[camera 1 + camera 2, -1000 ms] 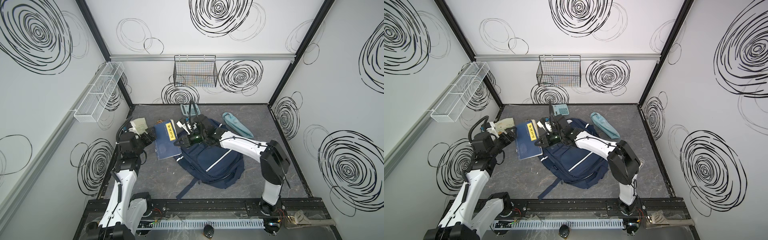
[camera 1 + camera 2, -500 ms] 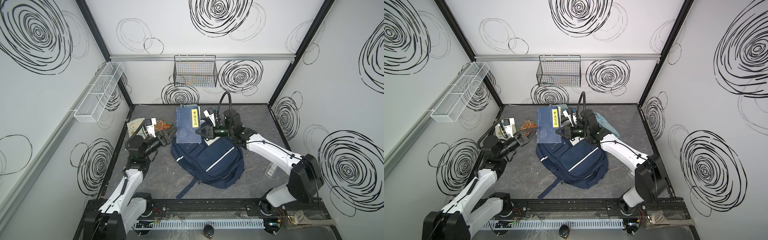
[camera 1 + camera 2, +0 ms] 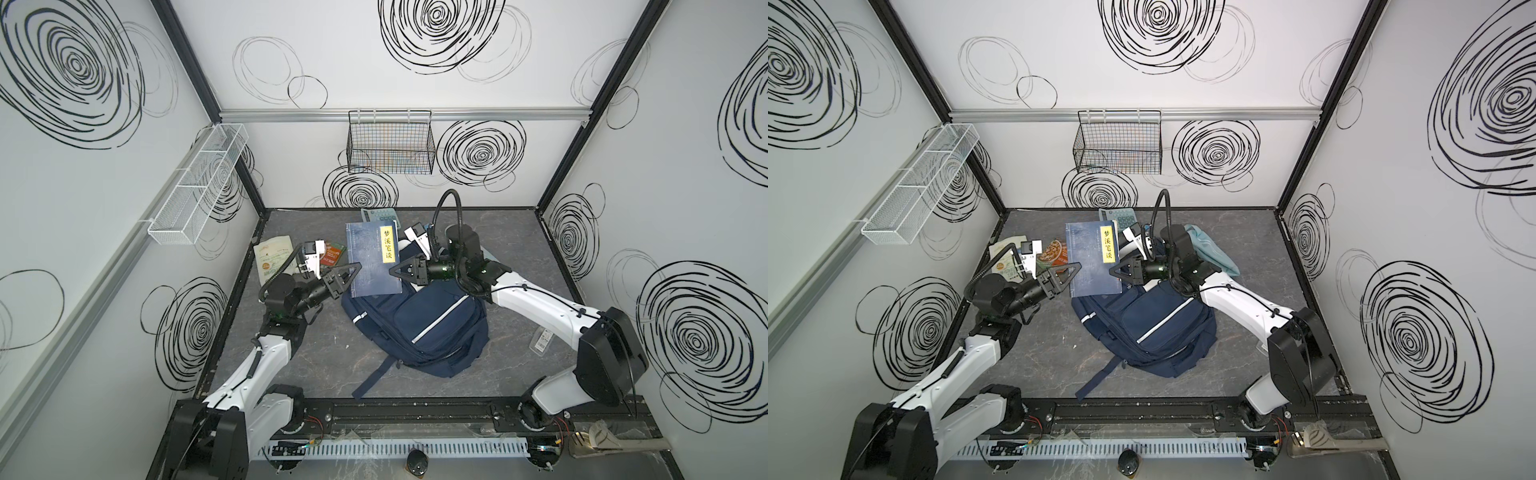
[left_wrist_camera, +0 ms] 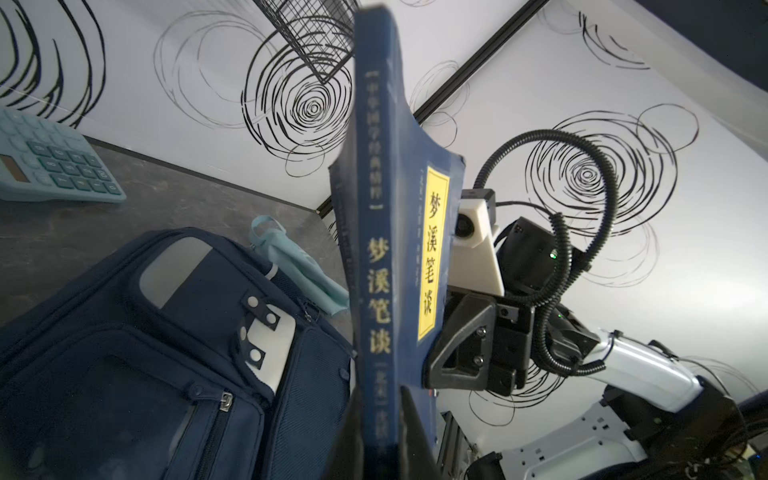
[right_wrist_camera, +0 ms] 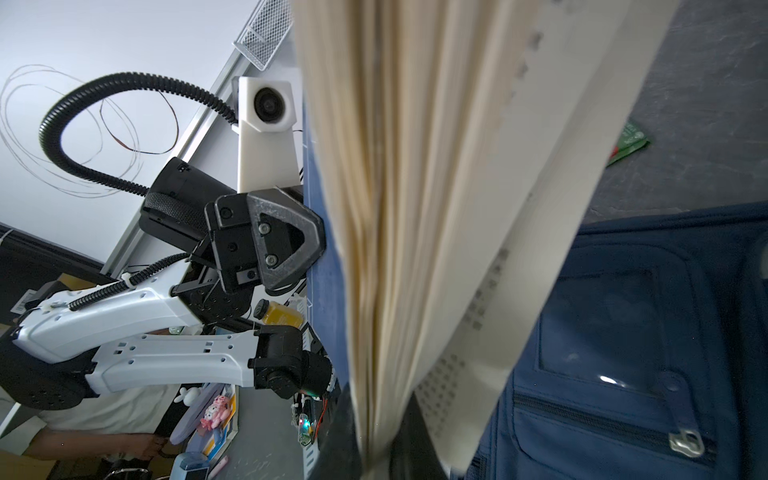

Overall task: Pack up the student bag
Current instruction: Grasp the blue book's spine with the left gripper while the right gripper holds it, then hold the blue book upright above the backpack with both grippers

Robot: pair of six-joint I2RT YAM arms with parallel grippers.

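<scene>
Clamping opposite edges, left jaws and right jaws hold the blue book over the student bag.

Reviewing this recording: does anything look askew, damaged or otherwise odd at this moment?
Yes. The blue book hangs in the air above the far end of the student bag, pinched at opposite edges by the left hand and the right hand. In the right wrist view its pages fan apart, with some leaves splaying away from the block.

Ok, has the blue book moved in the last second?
Yes. The blue book has lifted off the table left of the student bag and shifted right and back toward the calculator, now above the bag's top end.
</scene>
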